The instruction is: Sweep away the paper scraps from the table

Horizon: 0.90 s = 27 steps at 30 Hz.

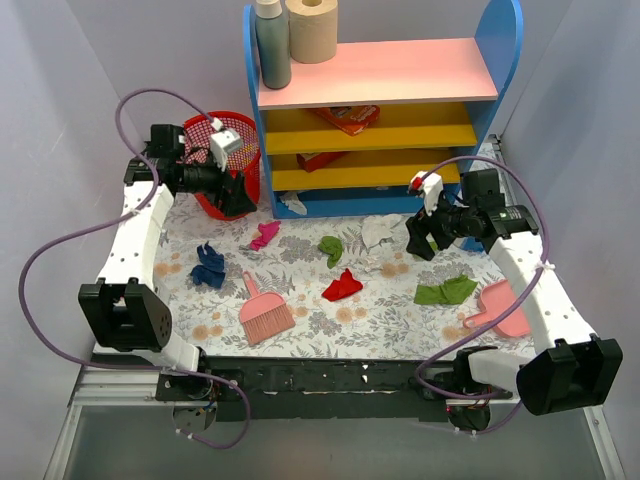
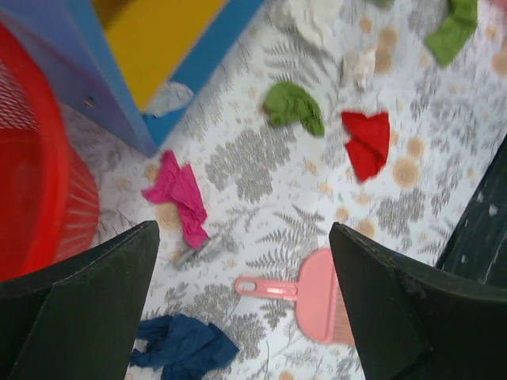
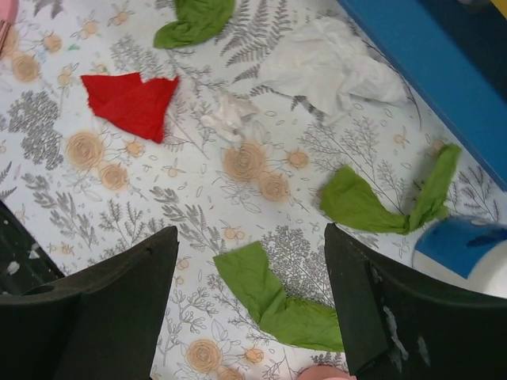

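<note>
Paper scraps lie scattered on the fern-print table (image 1: 300, 262): dark blue (image 1: 209, 266), magenta (image 1: 265, 235), green (image 1: 331, 249), red (image 1: 343, 287), white (image 1: 378, 232) and flat green (image 1: 445, 291). My left gripper (image 1: 238, 205) is open and empty, up beside the red basket. Its wrist view shows the magenta (image 2: 181, 194), green (image 2: 294, 105), red (image 2: 367, 142) and dark blue (image 2: 186, 348) scraps below. My right gripper (image 1: 418, 245) is open and empty above the table's right side. A green scrap (image 3: 277, 301) lies between its fingers, another green one (image 3: 388, 202) to the right, with red (image 3: 131, 103) and white (image 3: 329, 67) beyond.
A pink brush (image 1: 265, 312) lies front left and a pink dustpan (image 1: 500, 310) front right. A red basket (image 1: 235, 150) stands back left beside the blue, pink and yellow shelf unit (image 1: 380, 110). A blue and white tape roll (image 3: 467, 253) sits near the right gripper.
</note>
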### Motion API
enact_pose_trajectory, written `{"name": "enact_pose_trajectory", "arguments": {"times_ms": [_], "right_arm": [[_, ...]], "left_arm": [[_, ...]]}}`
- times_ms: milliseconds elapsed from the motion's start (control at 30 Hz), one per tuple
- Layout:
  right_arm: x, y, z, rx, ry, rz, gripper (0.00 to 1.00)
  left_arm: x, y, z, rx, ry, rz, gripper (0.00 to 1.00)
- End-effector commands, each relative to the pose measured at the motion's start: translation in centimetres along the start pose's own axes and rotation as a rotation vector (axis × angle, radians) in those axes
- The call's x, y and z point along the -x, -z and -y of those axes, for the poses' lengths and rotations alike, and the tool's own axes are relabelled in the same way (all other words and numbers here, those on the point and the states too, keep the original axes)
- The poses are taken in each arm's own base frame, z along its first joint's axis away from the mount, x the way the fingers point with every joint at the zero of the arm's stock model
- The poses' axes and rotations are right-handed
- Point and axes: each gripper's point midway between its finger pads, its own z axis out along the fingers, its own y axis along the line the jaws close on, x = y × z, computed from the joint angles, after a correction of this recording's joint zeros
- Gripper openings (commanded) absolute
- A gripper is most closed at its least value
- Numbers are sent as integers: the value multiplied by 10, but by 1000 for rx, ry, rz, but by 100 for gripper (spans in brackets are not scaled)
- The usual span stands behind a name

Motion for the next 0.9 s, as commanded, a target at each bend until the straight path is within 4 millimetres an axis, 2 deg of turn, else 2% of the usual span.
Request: {"name": "enact_pose_trajectory", "arguments": {"times_ms": [0, 33, 133, 267, 333, 400, 433, 500, 600, 700, 767, 867], "right_arm": [[4, 5, -29, 92, 147, 14, 79], [3, 6, -32, 96, 161, 13, 79], [0, 4, -36, 96, 188, 3, 79], [-5, 3, -38, 102, 185, -8, 79], [-6, 1, -39, 106, 187, -11, 79], [-4, -1, -39, 109, 193, -11, 79], [-1, -2, -38, 110, 194, -10, 79], [3, -5, -39, 118, 201, -8, 79], [5, -8, -39, 119, 223, -22, 79], [-2, -11, -33, 91, 243, -61, 79], [-13, -12, -27, 58, 239, -100, 79], [-28, -12, -24, 25, 224, -139, 78]], "left_arm": [[-51, 9, 38, -136, -181, -231, 88], [-70, 12, 46, -152, -184, -271, 88], [-110, 21, 57, -143, -224, -354, 86], [-133, 21, 67, -79, -171, -331, 85], [-138, 17, 70, -41, -91, -307, 84], [-163, 13, 68, 4, 2, -343, 83], [-170, 9, 70, 8, 69, -358, 78], [-194, 4, 74, -12, 162, -418, 74], [-214, -5, 70, 19, 268, -457, 72], [-220, -12, 58, 78, 309, -471, 72], [-223, -16, 43, 148, 336, -486, 72], [-224, -22, 33, 168, 351, -492, 69]]}}
